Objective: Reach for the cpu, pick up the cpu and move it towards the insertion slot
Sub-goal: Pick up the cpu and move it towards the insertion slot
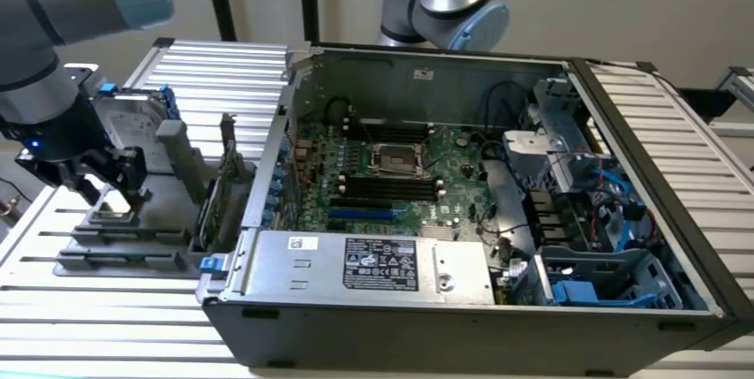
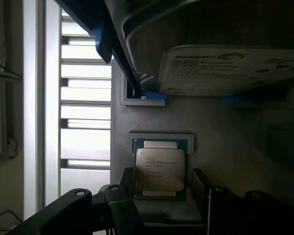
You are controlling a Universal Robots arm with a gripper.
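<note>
In the exterior view, the gripper (image 1: 109, 186) hangs low over a gray holder (image 1: 130, 236). The insertion slot (image 1: 395, 157) is well off to its side, inside the computer case (image 1: 471, 308).

In the wrist view, the cpu (image 2: 159, 169) lies flat in the holder's pocket, between the open fingers (image 2: 202, 183). I think a good grab squeezes both edges evenly. A hard drive (image 2: 220, 68) sits just beyond.

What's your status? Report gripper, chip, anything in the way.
Gripper open, straddling chip. Chip flat in its holder outside the case, not lifted. Socket uncovered. Hard drive close beside chip.
</note>
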